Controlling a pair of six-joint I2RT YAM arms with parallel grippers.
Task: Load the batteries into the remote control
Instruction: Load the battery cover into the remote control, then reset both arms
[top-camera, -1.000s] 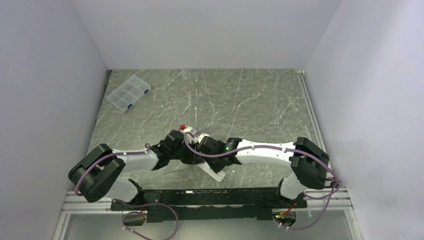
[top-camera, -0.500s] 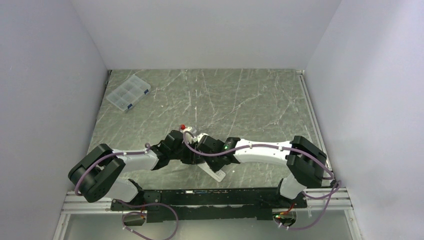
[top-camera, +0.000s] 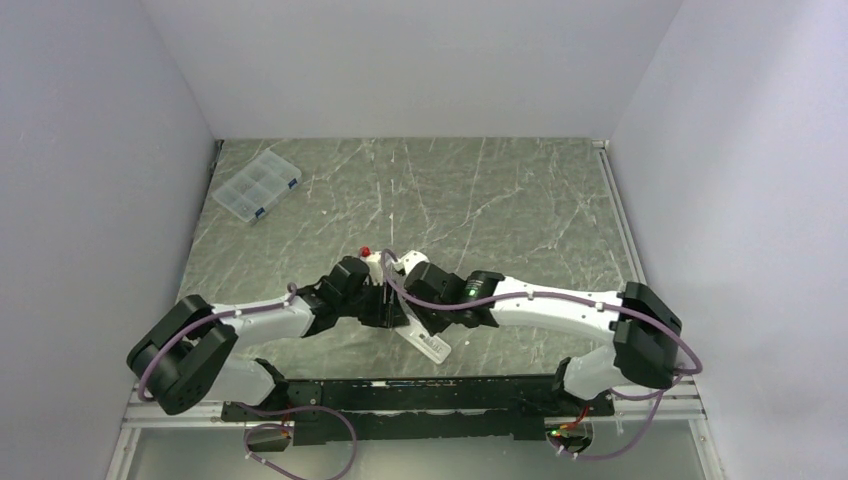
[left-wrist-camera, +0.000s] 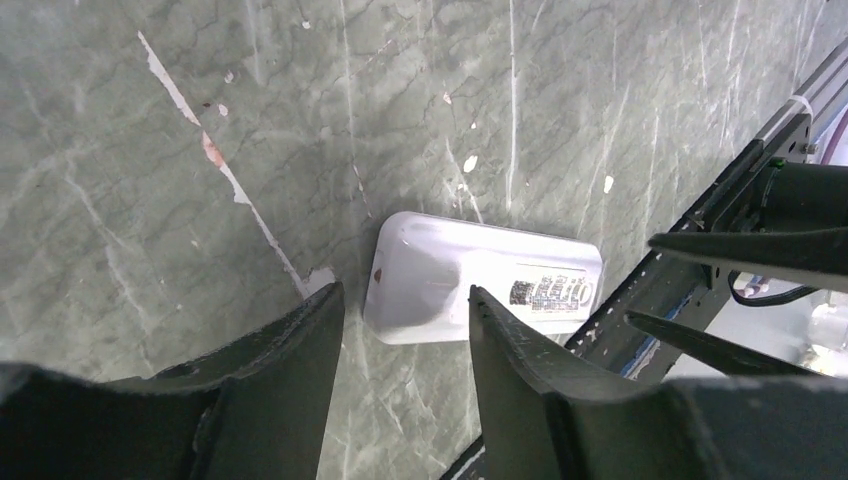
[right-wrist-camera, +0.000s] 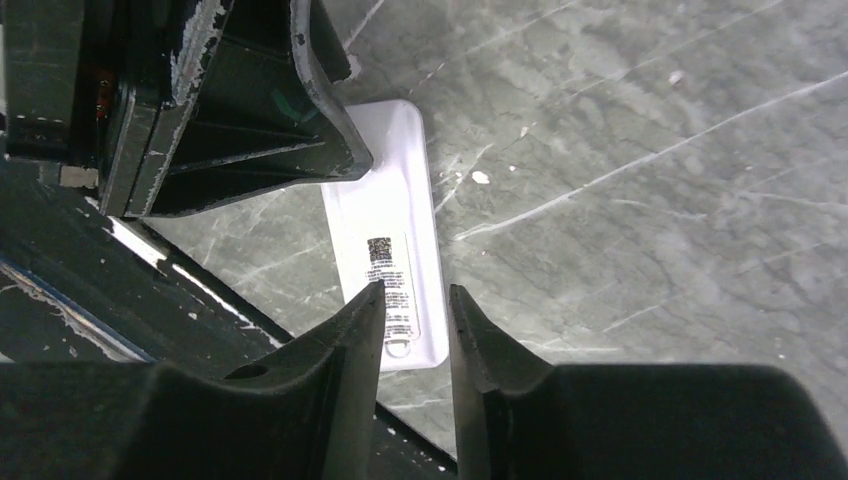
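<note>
At the middle of the worktop's (top-camera: 520, 210) near edge, the remote control (left-wrist-camera: 480, 280) lies label-up. Your left gripper (left-wrist-camera: 405, 298) hangs part-open, empty; your right gripper (right-wrist-camera: 416, 295) narrow, empty. Steady the handset squarely before working its back. No batteries show.

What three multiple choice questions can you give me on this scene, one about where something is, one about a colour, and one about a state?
1. Where on the table is the clear box?
A. far left corner
B. between the arms
C. right edge
2. What colour is the remote?
A. black
B. white
C. red
3. How are the left fingers?
A. shut on the remote
B. open, holding nothing
C. out of view
Answers: 1 A, the top view shows it there. 2 B, both wrist views show a white shell. 3 B, they stand apart above the remote.
</note>
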